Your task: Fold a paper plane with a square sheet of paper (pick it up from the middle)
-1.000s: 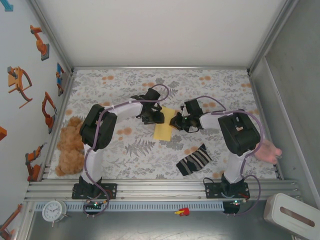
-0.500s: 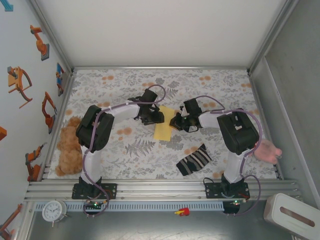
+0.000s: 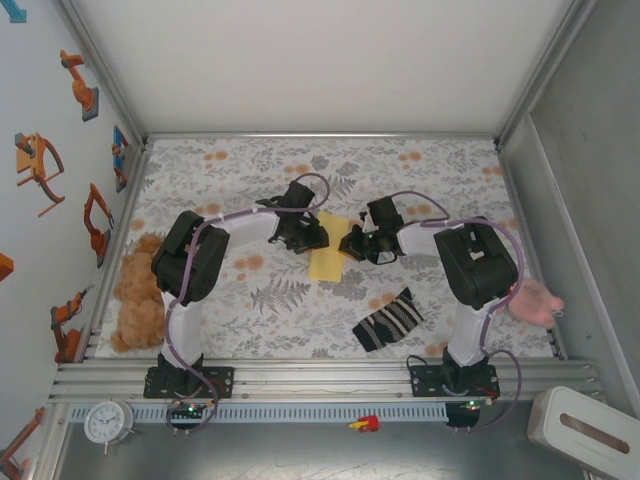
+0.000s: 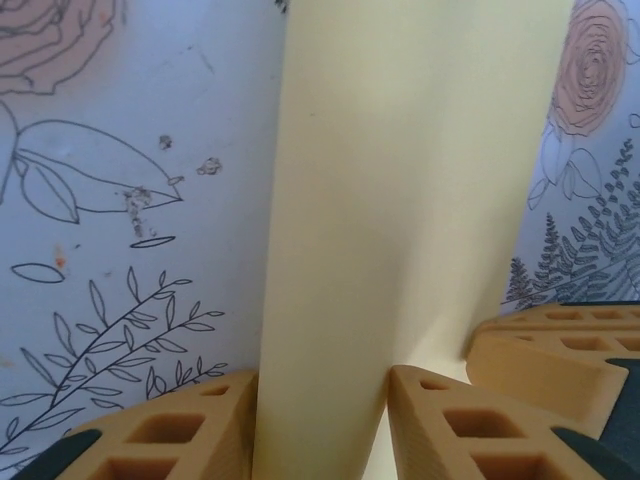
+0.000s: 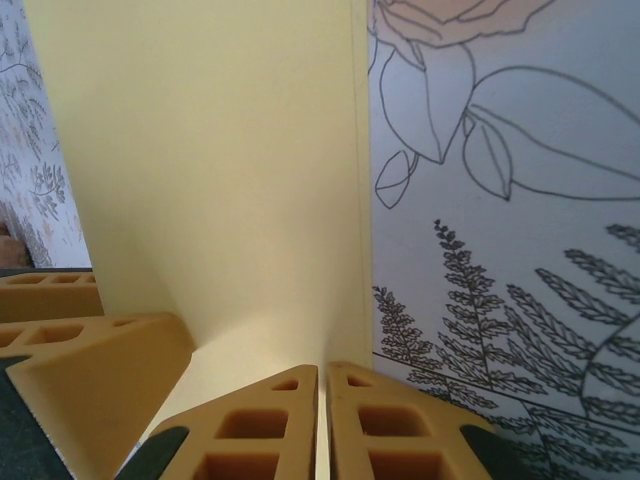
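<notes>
My right gripper (image 5: 322, 425) is pressed together on one edge of the square sheet of paper (image 3: 326, 258), which lies at the middle of the table (image 3: 250, 180) between my two arms. My left gripper (image 4: 322, 430) is spread, with a finger on either side of the opposite edge. If the left pinches off-line, or I pull unevenly, the thin paper could tear, slip free, or take a crooked crease.
</notes>
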Available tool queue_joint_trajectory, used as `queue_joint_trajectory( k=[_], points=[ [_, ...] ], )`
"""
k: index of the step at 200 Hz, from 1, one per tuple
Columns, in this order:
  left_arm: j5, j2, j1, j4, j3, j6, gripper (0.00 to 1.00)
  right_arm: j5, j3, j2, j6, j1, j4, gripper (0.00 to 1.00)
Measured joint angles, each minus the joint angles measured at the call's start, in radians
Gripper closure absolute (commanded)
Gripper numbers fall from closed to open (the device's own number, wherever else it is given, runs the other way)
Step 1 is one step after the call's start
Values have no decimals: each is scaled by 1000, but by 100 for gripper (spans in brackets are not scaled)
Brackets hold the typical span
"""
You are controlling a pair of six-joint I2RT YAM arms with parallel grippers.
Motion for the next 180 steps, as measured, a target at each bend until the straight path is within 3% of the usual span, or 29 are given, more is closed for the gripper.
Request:
queue_joint_trajectory(
  k=[88, 180],
  points=[
    [-10, 3, 0, -3, 0, 5, 64, 64, 7, -146, 9, -31, -50, 83],
    [3, 10, 2, -5, 6, 17, 60, 133, -13, -150, 10, -47, -83, 83]
  ],
)
